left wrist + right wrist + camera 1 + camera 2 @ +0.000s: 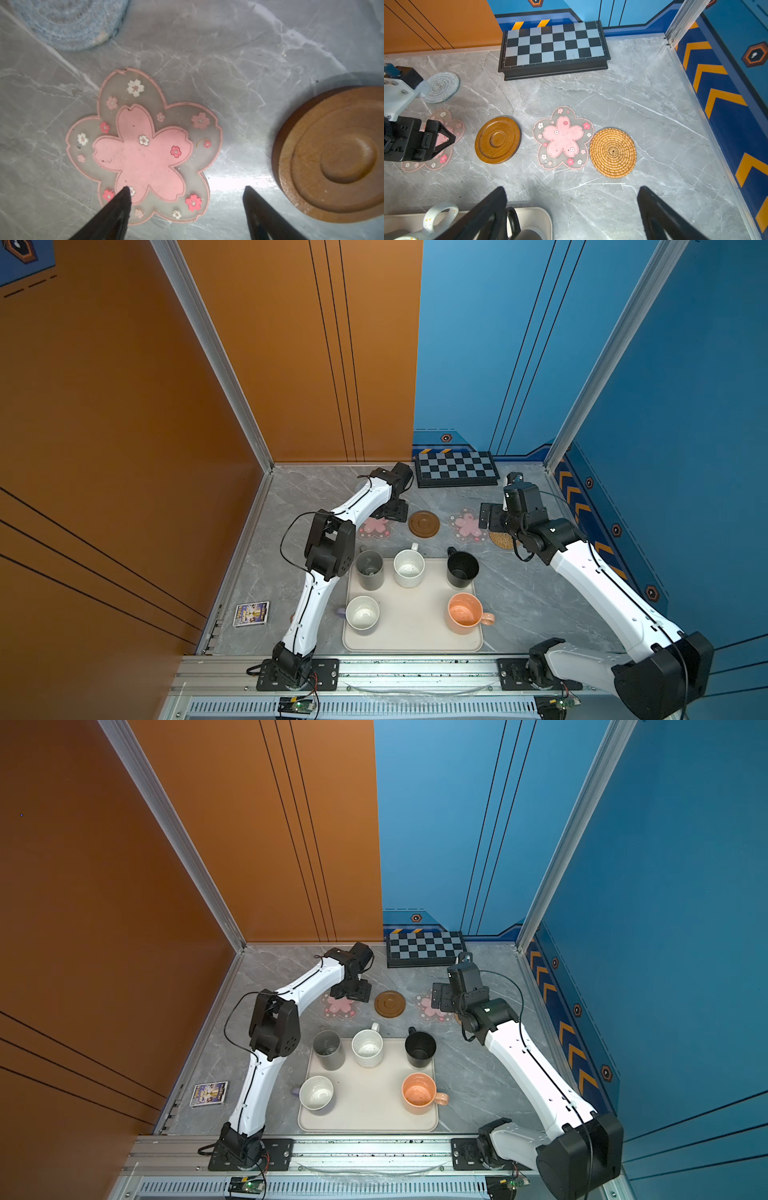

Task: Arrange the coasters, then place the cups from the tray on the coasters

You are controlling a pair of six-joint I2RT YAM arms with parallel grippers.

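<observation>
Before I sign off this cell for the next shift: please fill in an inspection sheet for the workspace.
Surface: grey marble-look tabletop, no spills seen.
Job's things: clear pink flower-shaped coaster, brown ringed disc coaster, second pink flower-shaped coaster, tan woven rattan coaster in a row; grey-blue knitted coaster farther back; grey mug, speckled white mug, black mug, peach-orange mug, lavender mug on cream-white rounded tray.
Clutter: black-and-grey chequered board; small printed card box.
Grippers: left gripper open over first flower coaster; right gripper open, empty.
Cables: black cable loop at each arm.
Surroundings: orange wall panel, blue wall panel.
</observation>
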